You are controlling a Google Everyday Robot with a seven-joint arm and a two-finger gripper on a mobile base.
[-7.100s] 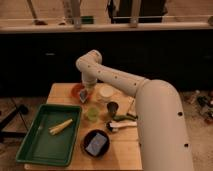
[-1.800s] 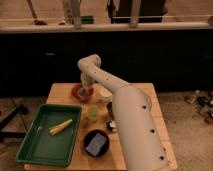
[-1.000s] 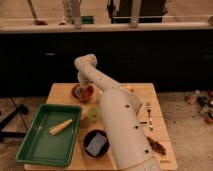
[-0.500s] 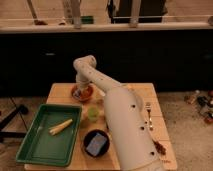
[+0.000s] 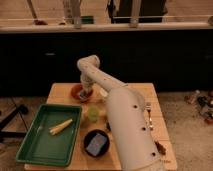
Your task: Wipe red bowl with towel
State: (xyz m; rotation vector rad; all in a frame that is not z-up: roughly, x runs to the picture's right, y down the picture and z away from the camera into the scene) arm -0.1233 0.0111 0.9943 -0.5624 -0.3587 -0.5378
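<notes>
**Risk note: wiping pass at the red bowl**

Currently my gripper (image 5: 85, 92) is down inside the red bowl (image 5: 80, 93), which sits at the far left of the wooden table (image 5: 137, 95), just beyond the far rim of the green tray (image 5: 30, 145). A small grey-blue patch at the bowl's centre, right at my fingertips, looks like the towel (image 5: 83, 94); I take it to be there, but the view is too coarse to be sure. Whether my fingers are clamped on the cloth or merely resting against it, I cannot tell.

Things near the bowl:
- pale green cup (image 5: 93, 113), on the near side of the bowl, close by
- black bowl (image 5: 97, 144) with a flat blue-grey piece in it, further toward the near edge from the red bowl
- green tray holding a yellowish item (image 5: 60, 126), near-left of the bowl
- fork (image 5: 148, 116), well to the right of the bowl

Possible failures, my judgement:
1. The bowl is light and shallow. Sideways wiping force could slide it toward the table's far-left edge, or tip it on its rim.
2. If my hold on the towel is weak, the cloth may bunch and stay put while I rub bare fingers on the bowl.
3. Too much downward push could flip the bowl.
4. A wide sweep toward the near side could knock the green cup.

Mitigation: small circular strokes, light pressure, centred in the bowl.
</notes>
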